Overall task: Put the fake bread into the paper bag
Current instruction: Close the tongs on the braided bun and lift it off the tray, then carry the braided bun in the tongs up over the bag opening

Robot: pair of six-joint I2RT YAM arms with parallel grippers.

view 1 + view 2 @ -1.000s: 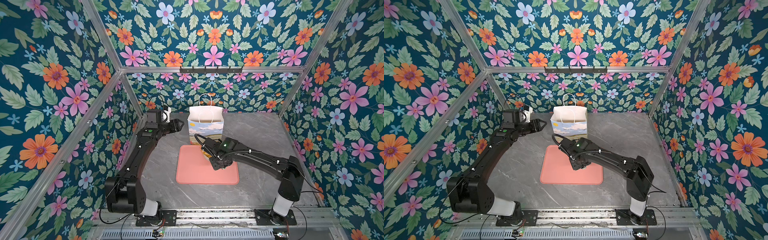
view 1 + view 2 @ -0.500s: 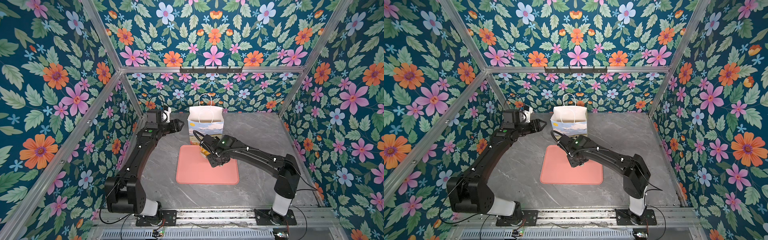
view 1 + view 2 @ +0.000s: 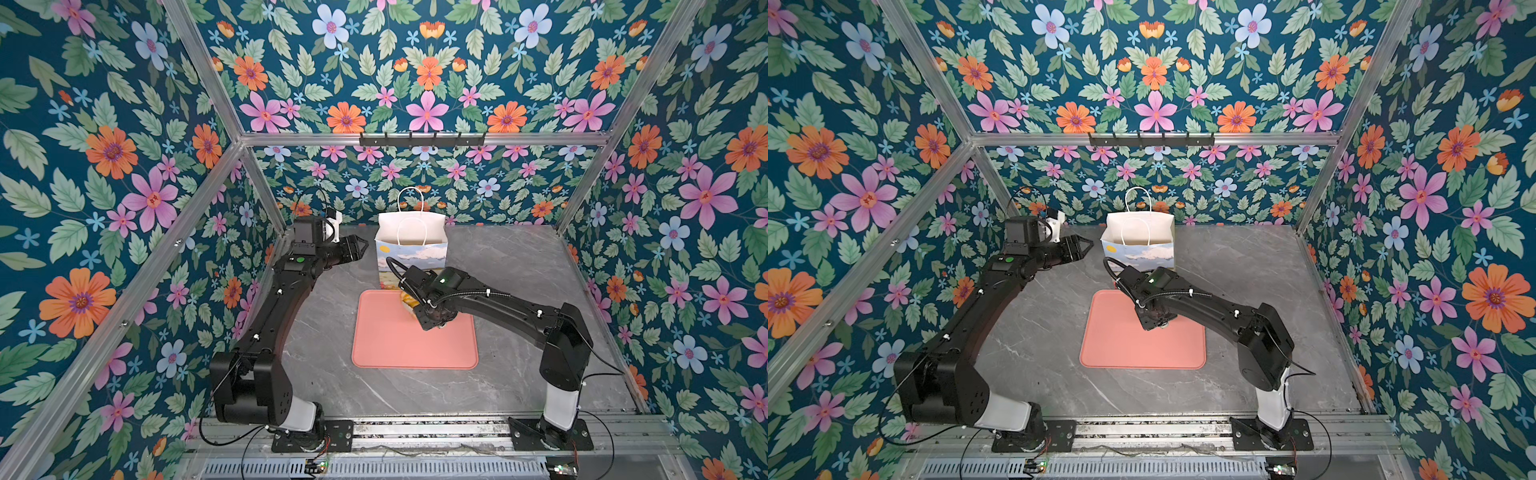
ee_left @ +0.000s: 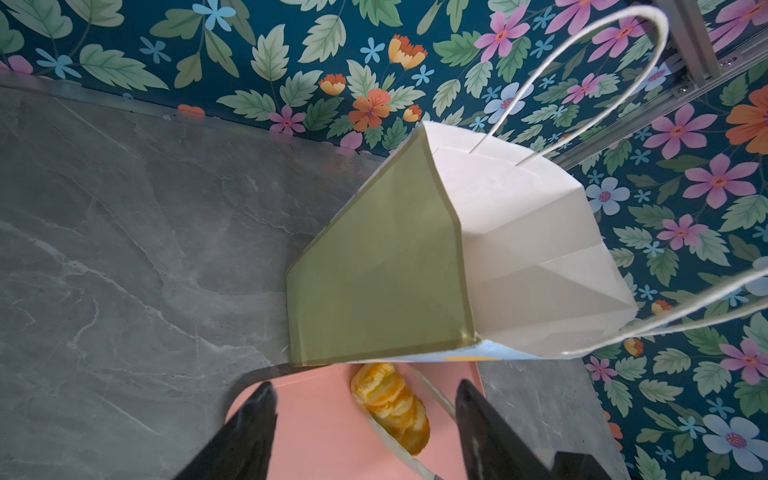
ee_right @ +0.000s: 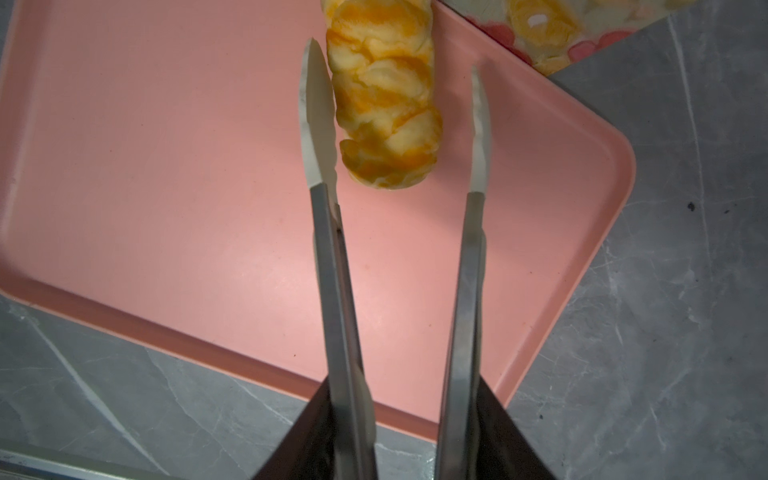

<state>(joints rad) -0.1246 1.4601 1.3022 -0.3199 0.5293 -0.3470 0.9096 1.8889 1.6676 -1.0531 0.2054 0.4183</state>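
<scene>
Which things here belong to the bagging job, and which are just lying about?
Job: bread on the tray; bag; tongs in the right gripper, straddling the bread; left gripper, open beside the bag.
Idle: hook rail on the back frame.

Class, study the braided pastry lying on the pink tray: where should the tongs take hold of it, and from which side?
Pinch the braided pastry across its narrow width near mid-length, one tip of the tongs on each long flank. Come from above, over the end away from the paper bag: it lies flat on the pink tray, long and slim, with the bag close behind.
</scene>
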